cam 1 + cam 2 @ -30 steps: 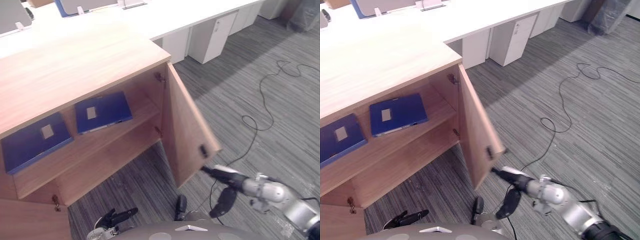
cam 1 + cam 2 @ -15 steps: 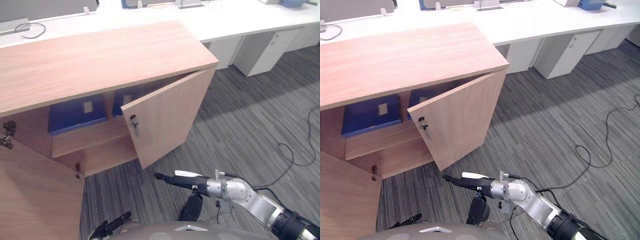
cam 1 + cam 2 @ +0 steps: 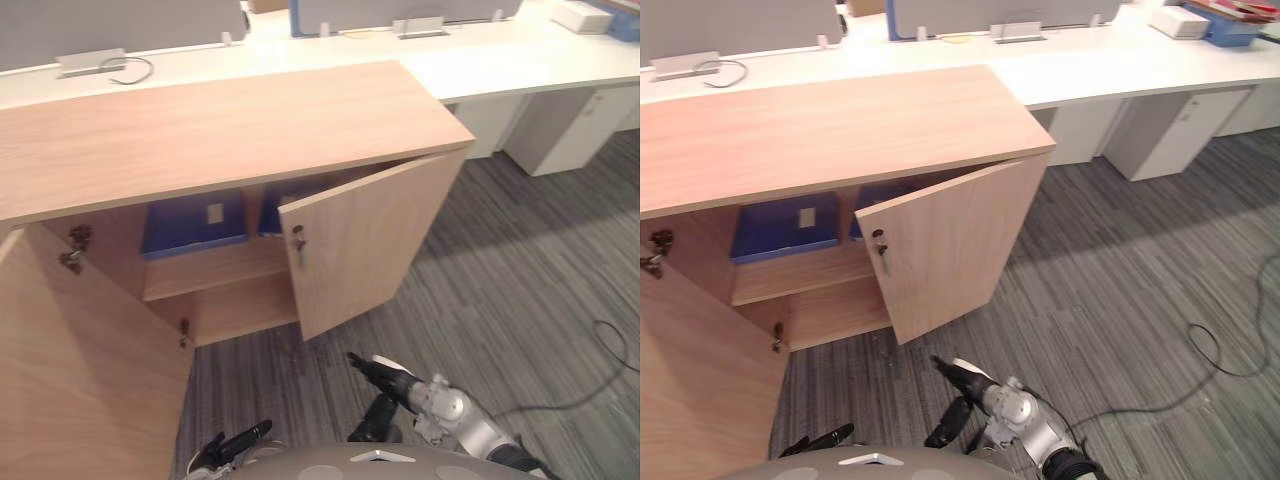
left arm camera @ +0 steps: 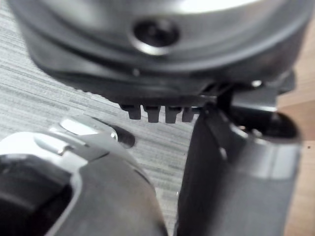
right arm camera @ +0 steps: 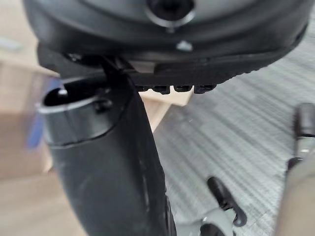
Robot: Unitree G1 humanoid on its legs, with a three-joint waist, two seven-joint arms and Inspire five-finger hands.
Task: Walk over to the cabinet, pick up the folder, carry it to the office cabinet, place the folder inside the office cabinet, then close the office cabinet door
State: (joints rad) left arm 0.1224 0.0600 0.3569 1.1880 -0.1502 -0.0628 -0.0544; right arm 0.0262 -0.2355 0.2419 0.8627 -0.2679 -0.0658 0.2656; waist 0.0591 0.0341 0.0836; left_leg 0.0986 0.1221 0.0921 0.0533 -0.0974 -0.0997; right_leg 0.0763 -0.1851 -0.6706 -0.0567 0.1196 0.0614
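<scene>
Nearest to us, the left hand sits low by the body, its dark fingers loosely extended and holding nothing. The right hand reaches out over the grey striped carpet. Its fingers are straight and pressed together and the thumb hangs down apart from them. The hand is empty and points toward the lower edge of the half-open right wooden door without touching it. The left wooden door stands swung wide open toward us.

Past the doors, inside the low wooden office cabinet, we see a flat blue folder with a white label lying on the upper wooden shelf. A second blue folder lies just beside it, partly hidden behind the right door. Beyond the cabinet runs a long white desk, with a white drawer pedestal beneath it.
</scene>
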